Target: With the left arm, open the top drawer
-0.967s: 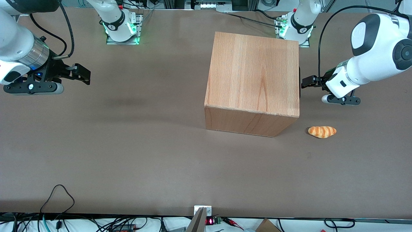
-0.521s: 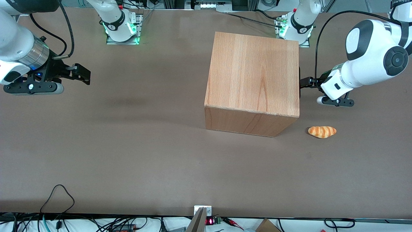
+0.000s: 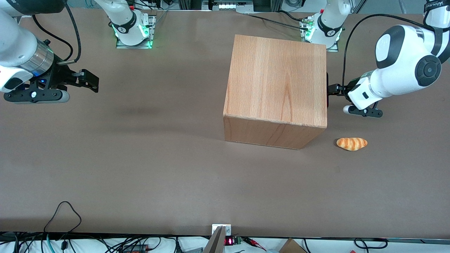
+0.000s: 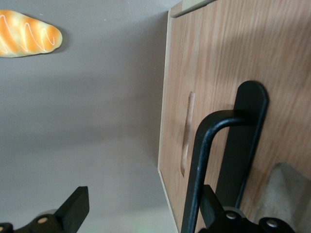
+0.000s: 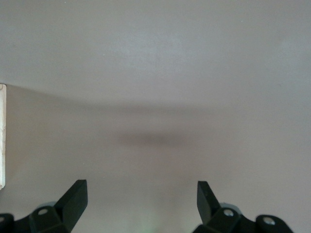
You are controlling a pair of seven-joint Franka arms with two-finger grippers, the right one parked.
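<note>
Closing in over the past second, the left arm [image 3: 404, 66] has carried its end effector [image 3: 332, 90] from just clear of the cabinet [image 3: 277, 80] up against the drawer face, at the side turned toward the working arm's end of the surface [image 3: 140, 168]. In the wrist view the fingers stand apart, one [image 4: 73, 211] hanging over bare surface, the other [image 4: 210, 204] tucked by the slim black bar handle [image 4: 201, 160], which appears to lie between them, though the exact contact is hard to read. Risk lies in alignment: if the fingers shut off-centre they could slip from the thin bar, or a pull could drag the whole cabinet rather than the top drawer [image 4: 218, 58]. That drawer looks fully shut, its pale wood panel flat and fine-grained, with a shallow slot [image 4: 187, 133] beside the handle. A striped bread roll [image 3: 351, 143] lies near the cabinet, nearer the front camera than the end effector.
</note>
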